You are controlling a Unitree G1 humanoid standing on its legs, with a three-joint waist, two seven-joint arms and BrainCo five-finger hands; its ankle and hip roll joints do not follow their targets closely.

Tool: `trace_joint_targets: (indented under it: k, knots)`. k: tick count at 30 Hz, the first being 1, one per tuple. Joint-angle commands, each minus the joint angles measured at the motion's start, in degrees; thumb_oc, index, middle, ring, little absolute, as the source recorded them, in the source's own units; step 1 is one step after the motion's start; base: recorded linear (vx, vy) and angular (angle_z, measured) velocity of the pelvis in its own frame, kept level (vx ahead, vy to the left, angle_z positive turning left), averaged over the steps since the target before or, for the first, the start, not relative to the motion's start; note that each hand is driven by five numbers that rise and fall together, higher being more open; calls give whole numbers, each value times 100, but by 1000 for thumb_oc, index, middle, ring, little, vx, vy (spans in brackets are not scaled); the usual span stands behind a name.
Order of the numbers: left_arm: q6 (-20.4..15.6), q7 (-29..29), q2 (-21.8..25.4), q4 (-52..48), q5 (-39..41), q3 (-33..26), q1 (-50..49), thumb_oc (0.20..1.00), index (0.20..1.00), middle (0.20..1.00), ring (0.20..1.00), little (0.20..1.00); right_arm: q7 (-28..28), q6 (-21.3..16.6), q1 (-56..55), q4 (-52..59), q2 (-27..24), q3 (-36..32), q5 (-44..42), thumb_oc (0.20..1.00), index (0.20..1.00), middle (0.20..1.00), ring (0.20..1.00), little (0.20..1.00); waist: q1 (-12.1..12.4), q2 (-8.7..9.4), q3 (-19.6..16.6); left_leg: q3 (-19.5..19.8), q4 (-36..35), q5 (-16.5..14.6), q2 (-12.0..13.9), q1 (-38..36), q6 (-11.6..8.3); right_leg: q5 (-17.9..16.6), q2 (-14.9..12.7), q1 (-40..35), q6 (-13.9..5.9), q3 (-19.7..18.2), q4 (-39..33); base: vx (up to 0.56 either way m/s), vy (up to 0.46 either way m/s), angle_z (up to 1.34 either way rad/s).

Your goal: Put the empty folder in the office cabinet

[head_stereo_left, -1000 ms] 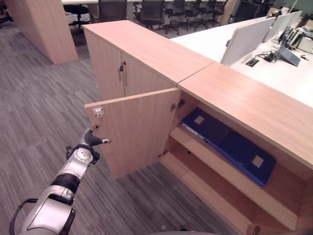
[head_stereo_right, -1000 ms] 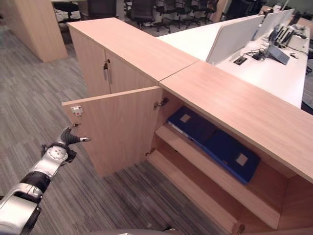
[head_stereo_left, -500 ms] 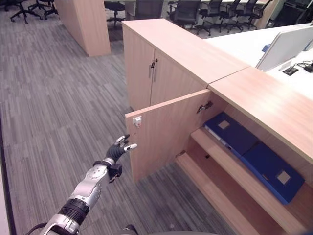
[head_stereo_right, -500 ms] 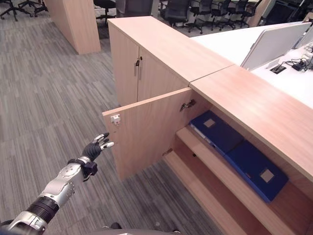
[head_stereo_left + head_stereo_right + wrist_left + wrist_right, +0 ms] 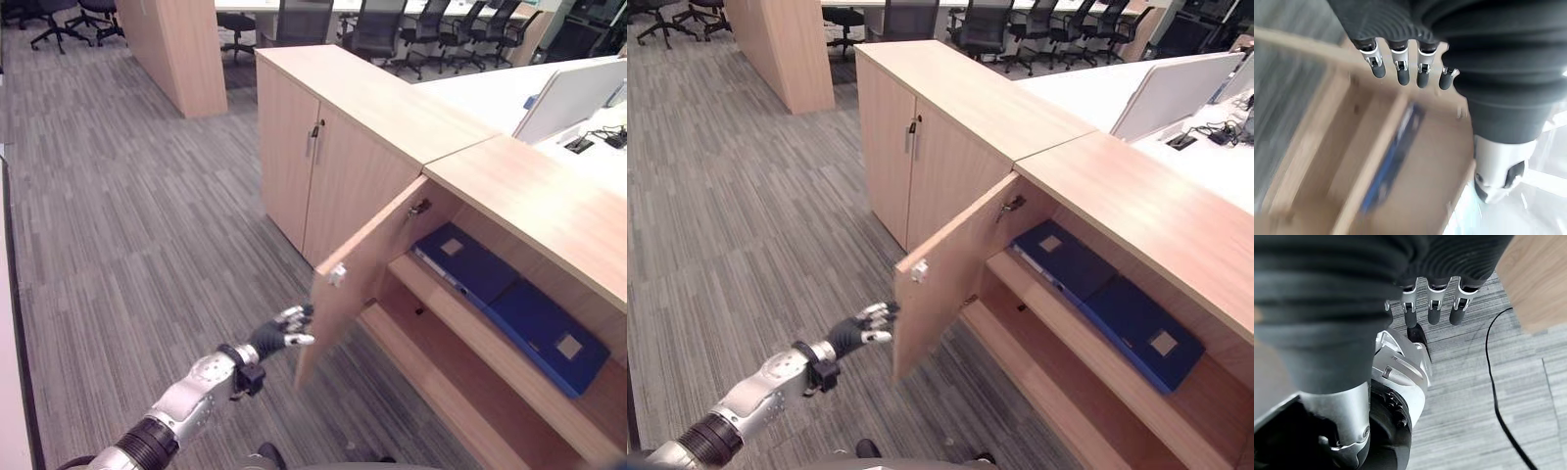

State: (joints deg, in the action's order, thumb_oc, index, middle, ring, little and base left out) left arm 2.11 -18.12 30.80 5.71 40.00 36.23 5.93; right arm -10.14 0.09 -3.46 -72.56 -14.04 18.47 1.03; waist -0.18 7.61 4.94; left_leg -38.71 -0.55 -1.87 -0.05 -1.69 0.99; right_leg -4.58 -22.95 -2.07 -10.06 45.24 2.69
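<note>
The wooden office cabinet (image 5: 519, 191) has its door (image 5: 358, 259) part open. Two blue folders (image 5: 460, 259) (image 5: 544, 333) lie flat side by side on the upper shelf inside. My left hand (image 5: 279, 338) reaches in low from the left, fingers straight, its tips at the outer face of the door near its free edge and touching or almost touching it. From the left wrist, the straight fingers (image 5: 1400, 73) point at the shelves and a blue folder (image 5: 1396, 152). My right hand (image 5: 1432, 308) hangs over the carpet with straight fingers, holding nothing.
A second cabinet (image 5: 323, 166) with shut doors adjoins on the left. Behind them stand a white desk with a partition (image 5: 578, 93), office chairs (image 5: 377, 24) and a wooden column (image 5: 181, 49). Grey carpet (image 5: 147, 225) spreads to the left.
The door has swung from wide open toward the cabinet opening, with my left hand following its free edge to the right. The camera has also shifted.
</note>
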Motion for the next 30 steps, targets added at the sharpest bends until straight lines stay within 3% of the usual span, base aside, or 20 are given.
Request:
trace_joint_targets:
  k: [1,13,16,21,24,25,27,30]
  knots:
    - [-447,-247,-1021,-603,53,153,658,1000,1000,1000,1000,1000,144,-139,263,-116,404,28,-449,1000,1000,1000,1000,1000,-443,-311,-334,506,90,-150,385,-83,-19,-578,26,-272,-280,396,-75,-69,113,-11]
    - [-461,-215,-1015,-501,-32,212,678,1000,1000,1000,1000,1000,124,-145,34,106,342,100,-219,1000,1000,1000,1000,1000,-740,-263,-102,452,-140,-81,227,-146,15,-1045,-310,16,-448,232,52,-71,56,-39]
    - [-495,-119,-993,-500,-60,111,697,1000,1000,1000,1000,1000,89,-115,-4,212,264,59,-153,1000,1000,1000,1000,1000,-866,-408,54,199,-160,-40,366,-201,28,-820,-481,61,-391,216,716,-77,59,-14]
    - [-447,-18,-957,-579,23,-71,556,1000,1000,1000,1000,1000,66,-92,-17,65,239,133,15,1000,1000,1000,1000,1000,-743,-468,54,-75,-62,-35,550,-191,56,-332,-577,-37,-268,266,1361,-37,-37,-41]
    - [-430,31,-919,-515,21,-150,489,1000,1000,1000,1000,1000,84,-81,32,12,234,202,51,1000,1000,1000,1000,1000,-595,-456,-22,-290,7,64,716,-81,14,-83,-354,-145,-174,82,1115,-80,-215,-60]
    - [-415,-8,-864,-482,-13,-105,495,1000,1000,1000,1000,1000,114,-105,79,23,251,243,14,1000,1000,1000,1000,1000,-503,-407,-69,-445,92,252,909,26,-123,191,111,-210,-36,-107,592,-87,-295,-109]
    - [-411,-14,-845,-467,-21,-74,517,1000,1000,1000,1000,1000,118,-94,135,22,275,277,5,1000,1000,1000,1000,1000,-479,-420,-90,-545,97,331,1057,17,-215,218,279,-170,21,-185,436,-19,-269,-135]
    - [-386,-136,-869,-428,-138,131,720,1000,1000,1000,1000,1000,163,-177,237,210,293,512,-76,1000,1000,1000,1000,1000,-620,-434,-128,-773,140,491,1444,-124,-419,411,849,-86,240,-528,126,62,-363,-129]
